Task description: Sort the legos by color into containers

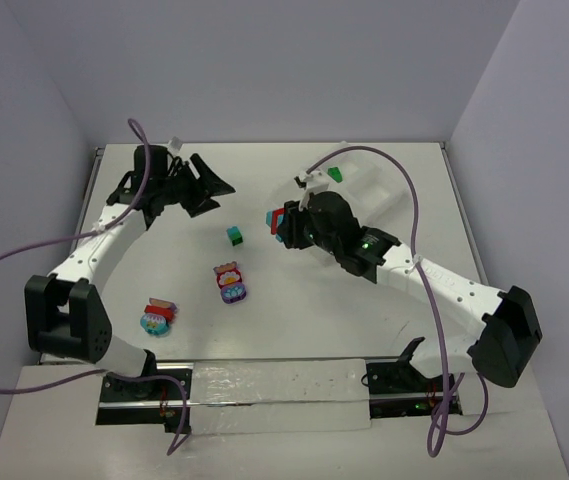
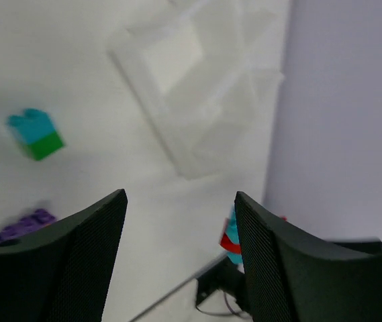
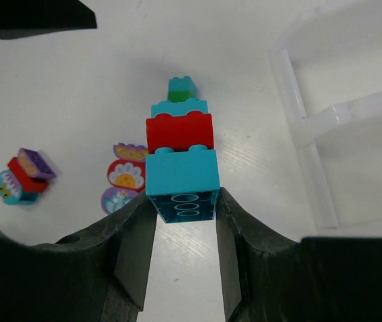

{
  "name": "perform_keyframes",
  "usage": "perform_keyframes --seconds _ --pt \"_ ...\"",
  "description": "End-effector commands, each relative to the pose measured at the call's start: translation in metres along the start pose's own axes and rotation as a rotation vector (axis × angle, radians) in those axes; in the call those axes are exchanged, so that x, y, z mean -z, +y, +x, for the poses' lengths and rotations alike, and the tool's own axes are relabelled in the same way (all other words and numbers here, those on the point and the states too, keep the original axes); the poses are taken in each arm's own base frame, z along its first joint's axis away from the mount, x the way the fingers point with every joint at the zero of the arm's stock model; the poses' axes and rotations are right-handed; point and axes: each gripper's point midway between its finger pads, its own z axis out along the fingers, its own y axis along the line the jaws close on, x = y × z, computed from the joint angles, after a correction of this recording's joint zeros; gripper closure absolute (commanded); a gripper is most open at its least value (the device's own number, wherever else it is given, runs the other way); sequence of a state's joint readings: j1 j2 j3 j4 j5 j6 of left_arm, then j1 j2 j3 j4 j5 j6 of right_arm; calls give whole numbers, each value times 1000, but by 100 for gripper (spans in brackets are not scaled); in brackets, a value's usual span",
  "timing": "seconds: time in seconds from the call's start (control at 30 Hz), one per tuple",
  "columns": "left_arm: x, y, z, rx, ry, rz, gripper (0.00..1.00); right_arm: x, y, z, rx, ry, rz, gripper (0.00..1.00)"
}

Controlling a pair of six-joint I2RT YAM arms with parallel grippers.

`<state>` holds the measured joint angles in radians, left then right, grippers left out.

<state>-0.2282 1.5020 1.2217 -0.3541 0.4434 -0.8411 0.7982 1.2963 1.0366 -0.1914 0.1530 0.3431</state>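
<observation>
Right gripper [image 3: 184, 200]: clenched on teal-red-teal stack of studded plastic bricks [image 3: 179, 134], near clear translucent plastic tray [image 3: 309, 127]. Left gripper [image 2: 180, 196]: released, empty, over white table [image 2: 76, 67]; teal-on-green brick [image 2: 36, 134] loose there

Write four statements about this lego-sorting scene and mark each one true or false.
1. The right gripper is shut on a teal-red-teal stack. True.
2. The left gripper is clamped on a purple brick. False: its jaws stand apart with nothing between them.
3. A teal-and-green brick sits by itself on the table. True.
4. The purple-pink clump and the red-teal clump lie inside the clear tray. False: both lie on the open table, well apart from the tray.
</observation>
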Motion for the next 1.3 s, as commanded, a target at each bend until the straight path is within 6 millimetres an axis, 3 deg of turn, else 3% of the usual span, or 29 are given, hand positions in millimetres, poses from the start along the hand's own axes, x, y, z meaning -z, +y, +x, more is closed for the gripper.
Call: perform_keyframes --seconds 0.0,0.13,0.33,0.8,1.0,1.27 --pt "23 -74 25 -45 167 457 27 17 29 -42 -26 -92 -165 100" --pt "31 -85 39 23 255 579 29 11 31 -41 -34 -84 -166 100" --pt "25 -87 58 152 346 639 30 9 32 -42 -49 -92 -169 100" --pt "8 -77 83 185 420 602 28 6 30 -42 -39 -90 -155 100" --pt "3 -75 85 191 419 588 26 6 32 -45 -41 -96 -161 100" --pt "-15 -58 78 172 353 436 21 10 28 -48 -31 -105 -145 100"
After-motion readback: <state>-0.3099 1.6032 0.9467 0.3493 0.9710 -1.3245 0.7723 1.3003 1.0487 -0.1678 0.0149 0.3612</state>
